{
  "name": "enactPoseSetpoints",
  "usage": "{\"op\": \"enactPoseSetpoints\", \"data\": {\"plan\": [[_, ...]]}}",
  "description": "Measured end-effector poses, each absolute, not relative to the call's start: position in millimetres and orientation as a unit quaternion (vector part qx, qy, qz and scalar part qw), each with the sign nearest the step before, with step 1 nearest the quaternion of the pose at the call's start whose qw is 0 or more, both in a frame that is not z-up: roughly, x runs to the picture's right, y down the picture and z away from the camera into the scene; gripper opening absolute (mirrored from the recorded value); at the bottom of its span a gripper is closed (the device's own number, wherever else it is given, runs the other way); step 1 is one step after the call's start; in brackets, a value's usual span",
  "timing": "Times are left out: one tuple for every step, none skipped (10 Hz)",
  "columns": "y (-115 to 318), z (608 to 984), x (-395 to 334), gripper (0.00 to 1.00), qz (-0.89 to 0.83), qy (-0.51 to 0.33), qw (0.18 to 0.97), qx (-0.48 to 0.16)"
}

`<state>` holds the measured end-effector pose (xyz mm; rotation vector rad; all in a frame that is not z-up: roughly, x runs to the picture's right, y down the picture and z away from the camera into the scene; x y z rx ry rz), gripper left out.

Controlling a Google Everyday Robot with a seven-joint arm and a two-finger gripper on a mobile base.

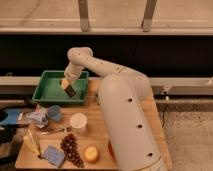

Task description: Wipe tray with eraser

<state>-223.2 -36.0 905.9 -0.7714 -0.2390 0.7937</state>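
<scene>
The green tray [51, 91] sits at the back left of the wooden table. My white arm reaches over it from the right. The gripper [66, 86] hangs over the tray's right half, shut on the eraser [71, 92], a small black block that sticks out below the fingers. Whether it touches the tray floor cannot be told.
In front of the tray lie a blue cup [54, 113], crumpled wrapper [38, 117], white cup [78, 122], black-handled utensil [52, 131], banana [32, 142], grapes [70, 149], blue sponge [53, 155] and an orange fruit [91, 153]. The arm's bulk covers the table's right side.
</scene>
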Motion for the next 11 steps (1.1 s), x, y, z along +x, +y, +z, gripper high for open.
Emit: {"op": "enactPoseSetpoints", "data": {"plan": [[-36.9, 910.5, -221.7, 0.0, 0.377, -0.114, 0.844, -0.365], [-35.7, 915.8, -218.9, 0.0, 0.378, -0.112, 0.843, -0.366], [-33.6, 921.7, -219.8, 0.0, 0.378, -0.108, 0.843, -0.367], [-32.4, 925.5, -221.6, 0.0, 0.378, -0.103, 0.845, -0.365], [-31.4, 930.8, -221.9, 0.0, 0.376, -0.089, 0.85, -0.357], [-32.9, 934.8, -219.7, 0.0, 0.375, -0.076, 0.855, -0.349], [-38.7, 938.5, -214.3, 0.0, 0.373, -0.065, 0.861, -0.339], [-44.7, 941.5, -208.5, 0.0, 0.371, -0.055, 0.866, -0.33], [-52.0, 945.8, -202.4, 0.0, 0.37, -0.044, 0.87, -0.323], [-59.9, 952.7, -195.7, 0.0, 0.366, -0.035, 0.873, -0.319], [-68.0, 959.6, -189.9, 0.0, 0.359, -0.028, 0.877, -0.318]]}}
